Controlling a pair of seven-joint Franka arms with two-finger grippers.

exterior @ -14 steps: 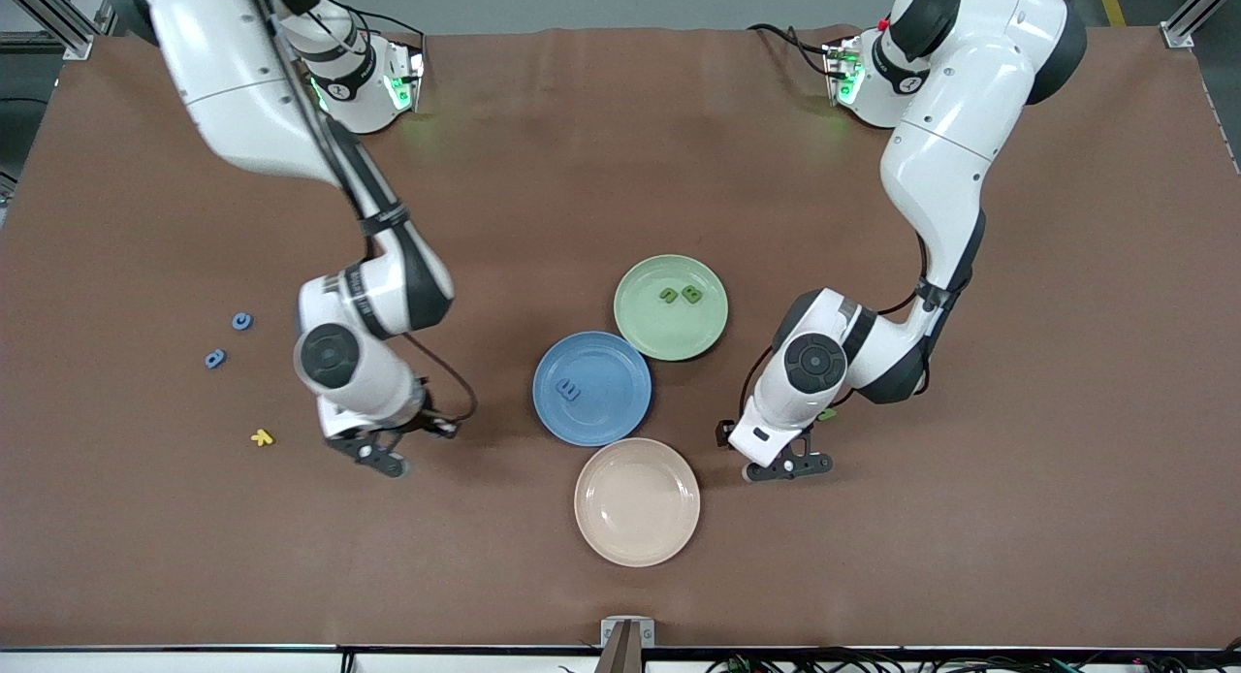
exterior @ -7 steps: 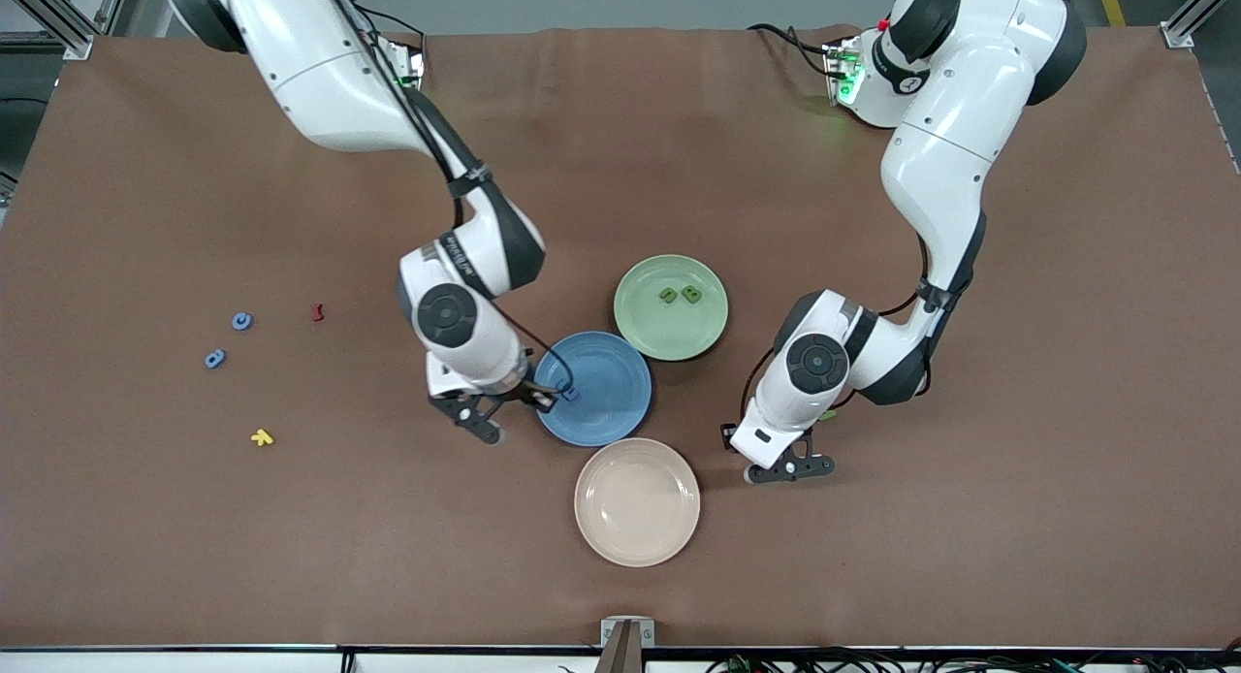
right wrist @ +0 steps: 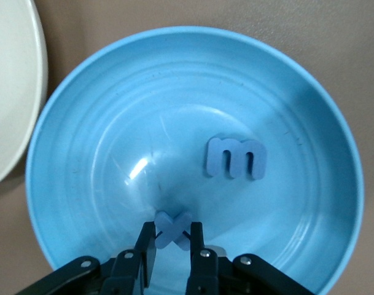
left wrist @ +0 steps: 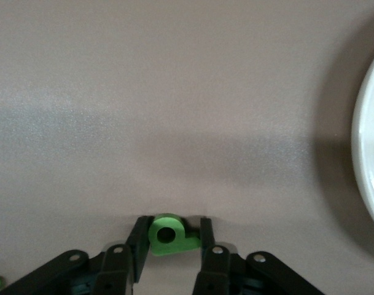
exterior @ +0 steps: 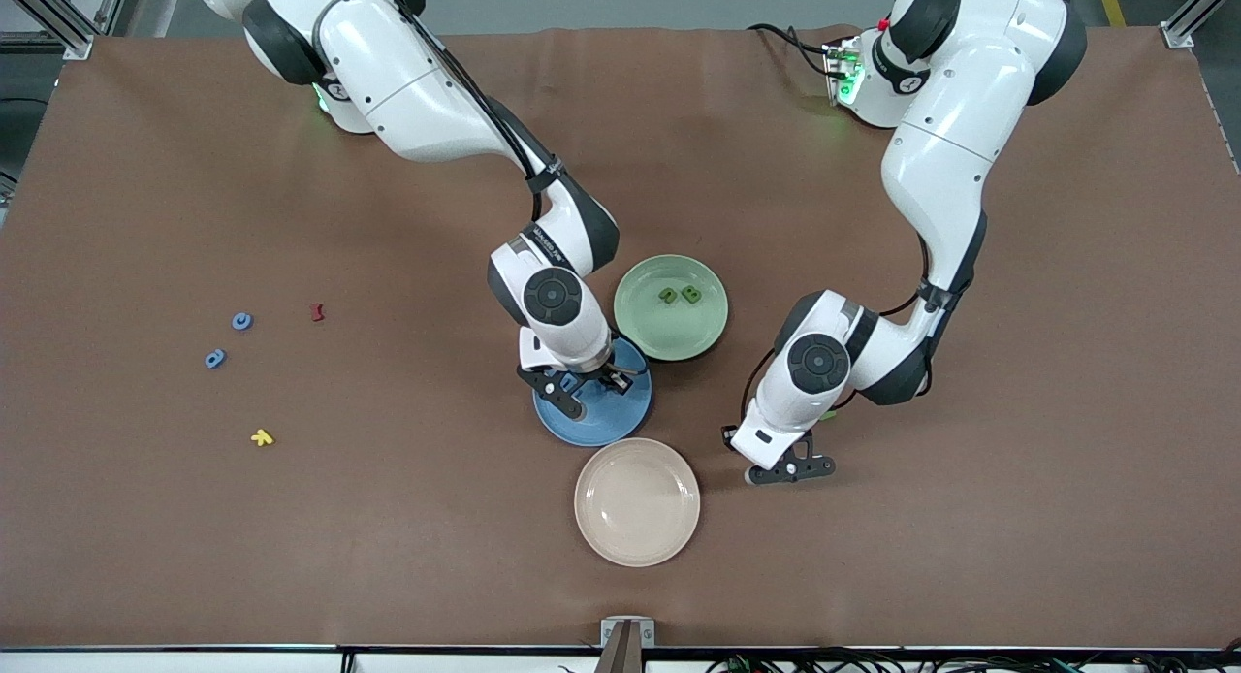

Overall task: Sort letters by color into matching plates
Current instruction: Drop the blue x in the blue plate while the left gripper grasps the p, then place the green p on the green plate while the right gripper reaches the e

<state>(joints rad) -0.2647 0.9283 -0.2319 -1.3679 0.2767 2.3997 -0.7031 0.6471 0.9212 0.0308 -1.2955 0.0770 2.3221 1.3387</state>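
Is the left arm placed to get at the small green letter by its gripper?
Probably yes: the left gripper already has the green letter between its fingers on bare brown table, nothing in the way.

Right arm covers much of the blue plate (exterior: 620, 423) in front view

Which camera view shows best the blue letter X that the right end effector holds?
The right wrist view: the blue X sits clearly between its fingers over the blue plate. The front view hides it under the arm; the left wrist view misses it.
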